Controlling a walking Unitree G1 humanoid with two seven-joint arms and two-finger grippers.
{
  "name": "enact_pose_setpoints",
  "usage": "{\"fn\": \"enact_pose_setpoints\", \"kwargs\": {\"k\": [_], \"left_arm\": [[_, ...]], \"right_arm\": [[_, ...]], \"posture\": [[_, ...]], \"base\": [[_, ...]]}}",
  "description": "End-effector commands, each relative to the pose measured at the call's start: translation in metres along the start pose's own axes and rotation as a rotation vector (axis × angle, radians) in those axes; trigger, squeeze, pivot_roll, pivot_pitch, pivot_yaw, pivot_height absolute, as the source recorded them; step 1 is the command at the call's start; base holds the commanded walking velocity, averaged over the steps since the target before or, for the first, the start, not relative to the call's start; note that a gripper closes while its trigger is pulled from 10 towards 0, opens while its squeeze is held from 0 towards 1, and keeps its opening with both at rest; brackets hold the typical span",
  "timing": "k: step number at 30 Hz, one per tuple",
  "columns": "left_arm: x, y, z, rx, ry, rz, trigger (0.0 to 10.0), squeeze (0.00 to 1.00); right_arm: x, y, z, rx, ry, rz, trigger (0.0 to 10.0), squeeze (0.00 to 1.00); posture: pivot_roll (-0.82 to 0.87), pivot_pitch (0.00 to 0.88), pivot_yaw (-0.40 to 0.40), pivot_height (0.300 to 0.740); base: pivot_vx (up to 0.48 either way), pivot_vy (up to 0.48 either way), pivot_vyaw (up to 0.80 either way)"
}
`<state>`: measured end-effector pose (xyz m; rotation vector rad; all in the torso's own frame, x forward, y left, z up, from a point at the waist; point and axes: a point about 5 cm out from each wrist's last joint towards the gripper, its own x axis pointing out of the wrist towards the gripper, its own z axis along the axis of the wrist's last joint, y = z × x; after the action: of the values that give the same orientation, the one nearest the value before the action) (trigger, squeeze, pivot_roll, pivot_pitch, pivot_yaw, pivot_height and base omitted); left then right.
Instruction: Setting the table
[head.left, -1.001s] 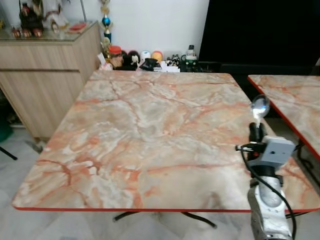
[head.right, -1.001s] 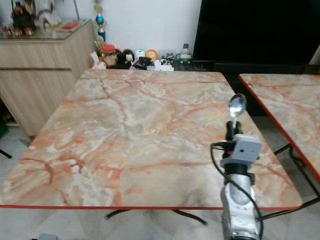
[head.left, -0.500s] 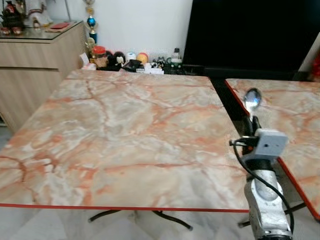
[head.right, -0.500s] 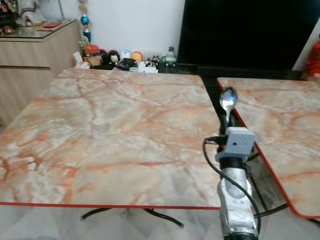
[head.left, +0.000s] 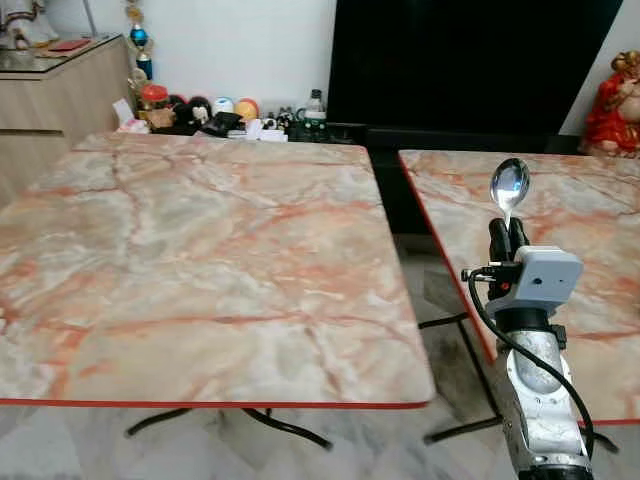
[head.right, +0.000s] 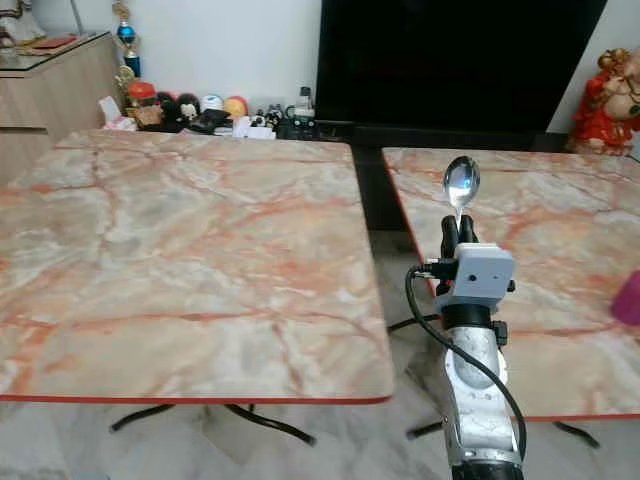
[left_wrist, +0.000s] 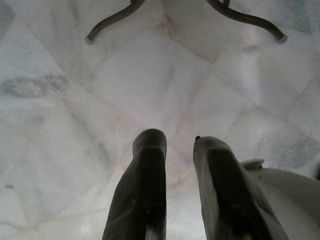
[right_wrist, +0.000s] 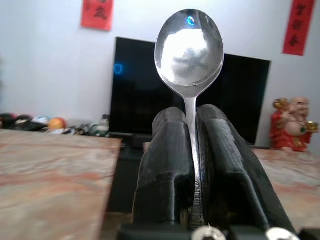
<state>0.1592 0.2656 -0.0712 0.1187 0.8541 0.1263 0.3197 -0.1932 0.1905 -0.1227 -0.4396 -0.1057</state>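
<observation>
My right gripper (head.left: 506, 236) is shut on the handle of a silver spoon (head.left: 509, 186) and holds it upright, bowl on top. It hangs over the gap between two marble tables, near the front left corner of the right table (head.left: 590, 215). The wrist view looks along the fingers (right_wrist: 167, 150) with the spoon bowl (right_wrist: 189, 47) above them. The left marble table (head.left: 200, 250) has a bare top. My left gripper (left_wrist: 179, 142) hangs low over the pale floor tiles, open with nothing between its fingers.
Both tables have red edges, with a narrow floor gap (head.left: 425, 285) between them. A black TV (head.left: 470, 60) stands at the back, with a red statue (head.left: 612, 95) to its right. Small toys (head.left: 200, 108) line the wall. A pink object (head.right: 630, 298) sits on the right table.
The whole picture has shifted left, so the camera has turned right and shows more of the right table. The spoon stays upright in my right gripper.
</observation>
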Motion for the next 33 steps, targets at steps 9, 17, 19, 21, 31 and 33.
{"fn": "enact_pose_setpoints", "kwargs": {"k": [9, 17, 19, 21, 31, 33], "left_arm": [[-0.0009, -0.0037, -0.0049, -0.02, 0.014, -0.008, 10.0, 0.0], [-0.0007, -0.0031, -0.0042, -0.018, 0.012, -0.006, 10.0, 0.0], [-0.0008, -0.0025, -0.0041, -0.018, 0.012, -0.005, 10.0, 0.0], [-0.0008, -0.0024, -0.0042, -0.017, 0.013, -0.004, 10.0, 0.0], [-0.0009, -0.0008, -0.0037, -0.019, 0.01, 0.001, 10.0, 0.0], [-0.0009, -0.0005, -0.0036, -0.02, 0.01, 0.002, 10.0, 0.0]], "right_arm": [[0.0013, -0.0128, 0.0022, -0.03, 0.006, -0.034, 10.0, 0.0], [0.0021, -0.018, 0.0022, -0.048, 0.011, -0.043, 10.0, 0.0], [0.0023, -0.0194, 0.0021, -0.054, 0.012, -0.047, 10.0, 0.0], [0.0023, -0.0193, 0.0022, -0.055, 0.012, -0.047, 10.0, 0.0], [0.0039, -0.0188, 0.0019, -0.053, 0.015, -0.05, 10.0, 0.0], [0.0042, -0.0194, 0.0018, -0.055, 0.015, -0.053, 10.0, 0.0]], "posture": [[0.0, 0.02, -0.002, 0.74], [0.0, 0.019, 0.0, 0.74], [0.0, 0.02, 0.0, 0.74], [0.0, 0.02, 0.0, 0.74], [0.01, 0.02, 0.001, 0.74], [0.0, 0.02, 0.003, 0.74]], "base": [[0.0, -0.43, 0.0], [0.0, -0.43, 0.0], [0.0, -0.433, 0.0], [0.0, -0.431, 0.0], [0.0, -0.428, 0.0], [0.0, -0.428, 0.0]]}}
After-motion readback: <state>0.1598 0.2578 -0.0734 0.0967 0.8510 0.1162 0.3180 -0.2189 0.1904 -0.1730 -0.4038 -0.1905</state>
